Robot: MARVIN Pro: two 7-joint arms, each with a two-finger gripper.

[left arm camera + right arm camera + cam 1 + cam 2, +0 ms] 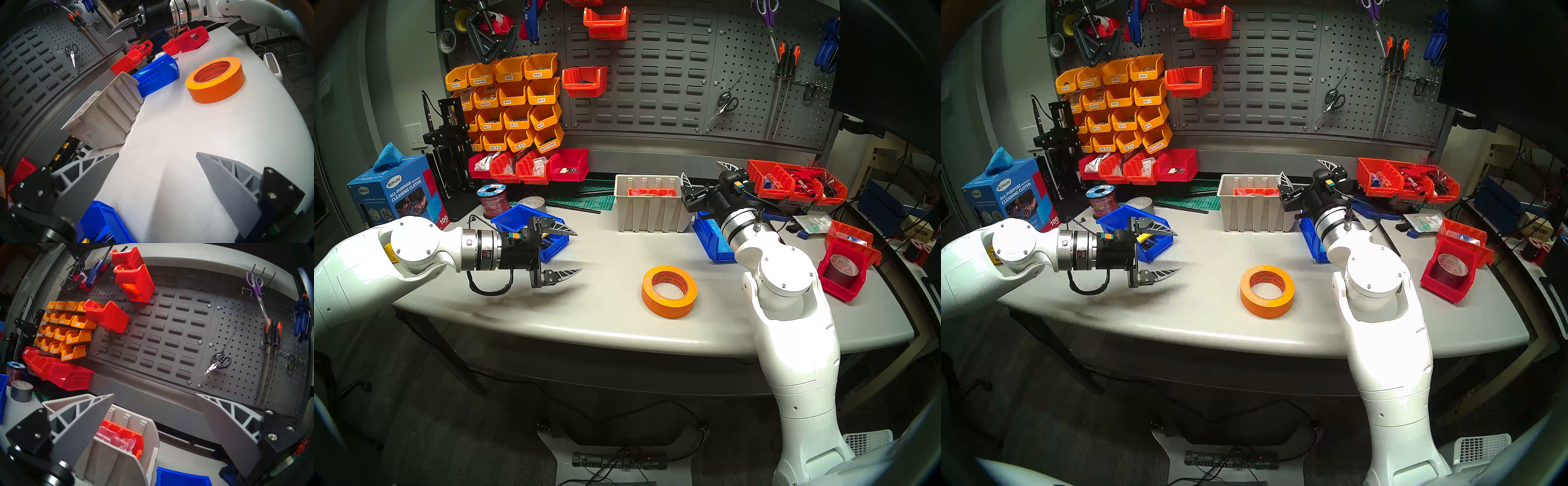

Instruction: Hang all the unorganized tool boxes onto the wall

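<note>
Beige ribbed plastic bin (650, 207) sits on the grey table (605, 305); left gripper (577, 253) and right gripper (707, 171) gape wide, empty.

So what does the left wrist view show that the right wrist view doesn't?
Only the left wrist: the orange tape roll lying flat on the table, and the right gripper above the benchtop bins. Only the right wrist: three orange-red bins hung on the wall, and the yellow-orange bins. Both: the beige tool box, a blue tool box, black-handled scissors.
</note>
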